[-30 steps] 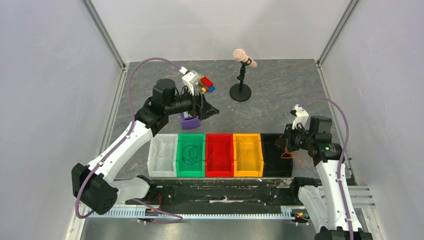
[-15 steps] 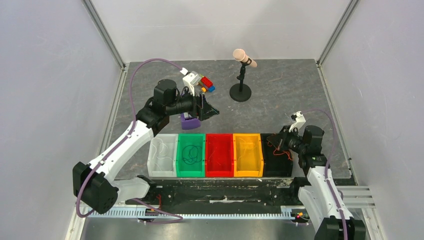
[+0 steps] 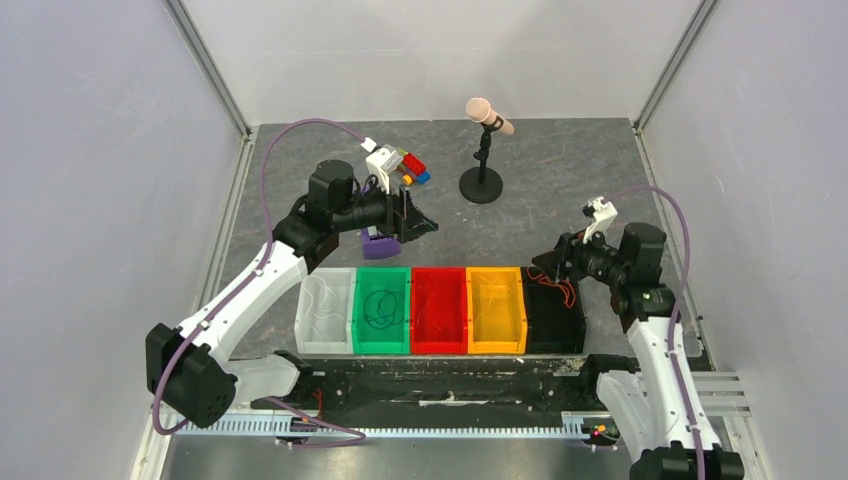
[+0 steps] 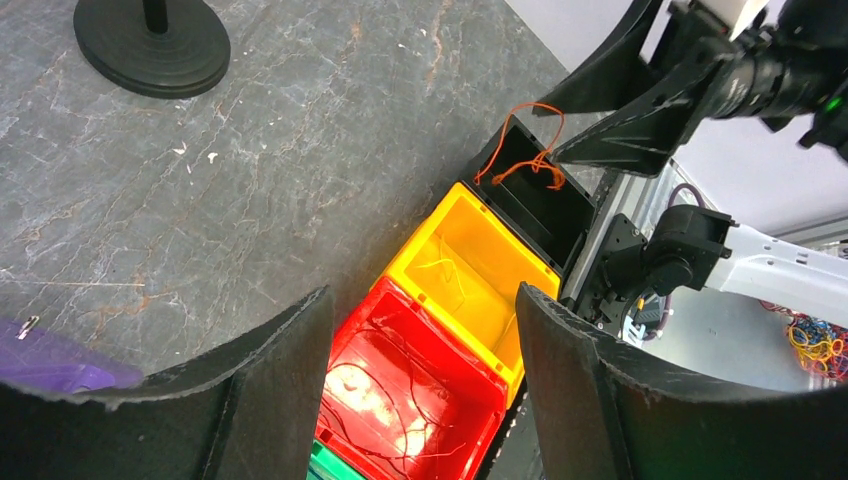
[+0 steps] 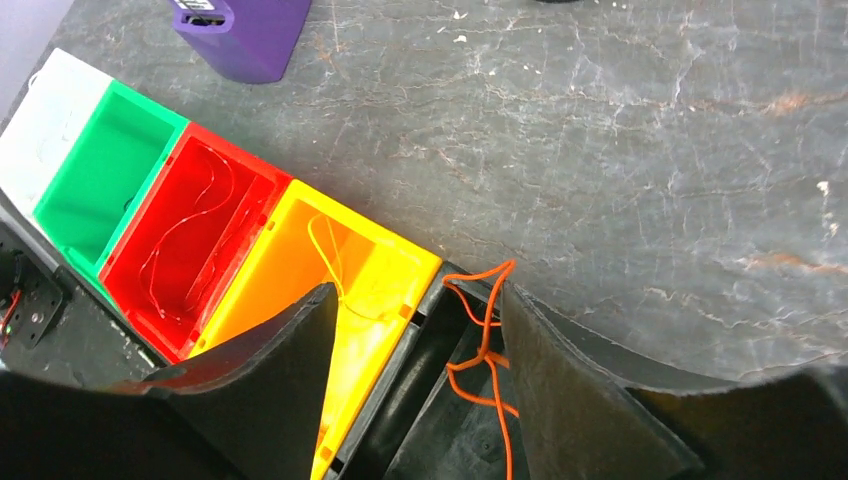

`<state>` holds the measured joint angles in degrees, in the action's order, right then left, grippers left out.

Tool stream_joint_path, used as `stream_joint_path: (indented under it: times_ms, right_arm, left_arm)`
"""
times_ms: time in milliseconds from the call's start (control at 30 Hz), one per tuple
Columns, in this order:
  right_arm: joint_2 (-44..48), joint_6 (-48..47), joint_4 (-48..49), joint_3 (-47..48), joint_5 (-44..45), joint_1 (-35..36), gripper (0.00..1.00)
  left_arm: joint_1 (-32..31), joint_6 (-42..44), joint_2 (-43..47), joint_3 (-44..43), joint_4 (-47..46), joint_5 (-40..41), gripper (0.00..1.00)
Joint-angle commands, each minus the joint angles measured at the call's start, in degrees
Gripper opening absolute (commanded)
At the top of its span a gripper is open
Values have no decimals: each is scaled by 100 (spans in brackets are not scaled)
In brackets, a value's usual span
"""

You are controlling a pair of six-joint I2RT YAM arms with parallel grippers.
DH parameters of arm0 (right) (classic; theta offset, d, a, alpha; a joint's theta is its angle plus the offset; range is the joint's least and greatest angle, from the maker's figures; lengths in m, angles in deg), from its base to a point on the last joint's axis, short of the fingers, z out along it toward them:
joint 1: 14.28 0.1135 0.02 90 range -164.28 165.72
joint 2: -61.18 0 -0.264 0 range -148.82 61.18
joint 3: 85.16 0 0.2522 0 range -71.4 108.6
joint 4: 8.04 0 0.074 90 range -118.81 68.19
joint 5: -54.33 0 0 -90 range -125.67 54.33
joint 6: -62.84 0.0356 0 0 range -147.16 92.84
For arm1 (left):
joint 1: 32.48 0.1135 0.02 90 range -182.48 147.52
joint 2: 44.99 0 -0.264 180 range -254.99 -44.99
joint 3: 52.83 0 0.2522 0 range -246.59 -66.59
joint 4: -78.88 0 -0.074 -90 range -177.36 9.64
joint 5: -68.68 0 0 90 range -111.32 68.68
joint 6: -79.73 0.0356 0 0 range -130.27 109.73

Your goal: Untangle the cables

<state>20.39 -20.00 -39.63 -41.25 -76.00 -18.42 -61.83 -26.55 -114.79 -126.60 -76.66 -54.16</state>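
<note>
My right gripper (image 3: pixel 552 268) (image 5: pixel 418 295) hangs open over the far end of the black bin (image 3: pixel 580 322) (image 5: pixel 440 400). A thin orange cable (image 5: pixel 485 335) (image 4: pixel 530 165) is looped over that bin's far rim and runs down inside, brushing the inner face of my right finger (image 5: pixel 560 370); the jaws are not closed on it. A yellow cable (image 5: pixel 325 250) lies in the yellow bin (image 3: pixel 519 310), and a red one (image 4: pixel 400 400) in the red bin (image 3: pixel 416 310). My left gripper (image 3: pixel 418 220) (image 4: pixel 422 295) is open and empty above the table, behind the bins.
A clear bin (image 3: pixel 303 312) and a green bin (image 3: pixel 357 312), each with a thin wire in it, complete the row. A purple box (image 3: pixel 380 245) sits under my left wrist. Toy bricks (image 3: pixel 412 168) and a microphone stand (image 3: pixel 482 180) are at the back.
My right gripper moved a little toward the back above the black bin and opened. The orange cable it carried now hangs over the bin's rim. The left arm stayed put.
</note>
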Motion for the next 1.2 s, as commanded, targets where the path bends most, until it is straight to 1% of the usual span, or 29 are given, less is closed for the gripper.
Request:
stream_joint_path:
  times_ms: [0,67,133,200,233,267,367,400,467,567,667,733,867,900,933,1033,1067,1100,1167]
  right_arm:
    - [-433,-967,-1256,961,-46,-25,64]
    - [-702,-1407,-1682,1259,286,-24,62]
    - [-1065,-1843,-2283,1563,515,-19,52]
    - [-1340,-2455,-3003,1810,280,-25,37]
    - [-1413,-2765,-3206,1919,226,-19,35]
    - [-1427,-2971,-3356,1976,253,-17,35]
    - [-1409,-3657,-3706,2132,394,-21,40]
    - [-1417,-3965,-3879,2200,403,-17,40]
    - [-1406,-4239,-3975,2188,546,-16,39]
    - [-1443,-4221,-3843,2035,499,-18,36]
    - [-1498,-3913,-3421,1801,326,-16,33]
    - [-1586,-3815,-3116,1608,407,-16,32]
    - [-1797,-3762,-2829,1367,447,-14,31]
    - [-1838,-3715,-2727,1310,420,-8,29]
    - [-1845,-3663,-2586,1242,436,-8,24]
    - [-1803,-3668,-2254,890,628,25,6]
    - [-1779,-3741,-2167,737,715,43,2]
    - [-1747,-3810,-2067,621,783,65,0]
    - [-1725,-3837,-1884,450,1079,239,0]
  left_arm:
    - [-1,247,28,-52,-1,14,73]
    - [-2,278,25,-63,44,6,73]
    - [-2,307,23,-64,80,-10,73]
    - [-1,318,39,-45,81,-16,72]
    - [-4,325,43,-38,81,-12,72]
    - [-1,326,45,-28,83,-18,72]
    - [-6,334,70,-20,98,-20,72]
    - [-1,340,80,-13,114,-21,72]
    - [-1,374,95,-2,125,-29,72]
    - [-1,375,82,40,109,-38,71]
    - [-2,335,56,51,82,-42,71]
    - [-1,344,47,29,97,-30,71]
    - [-2,404,33,-28,176,-6,71]
    - [-3,414,28,-28,185,-3,71]
    - [-1,429,19,-28,203,6,71]
    - [-1,495,8,-20,260,68,71]
    - [-2,521,10,-20,297,100,71]
    - [-1,545,16,-13,330,114,71]
    - [-2,584,18,-11,379,157,71]
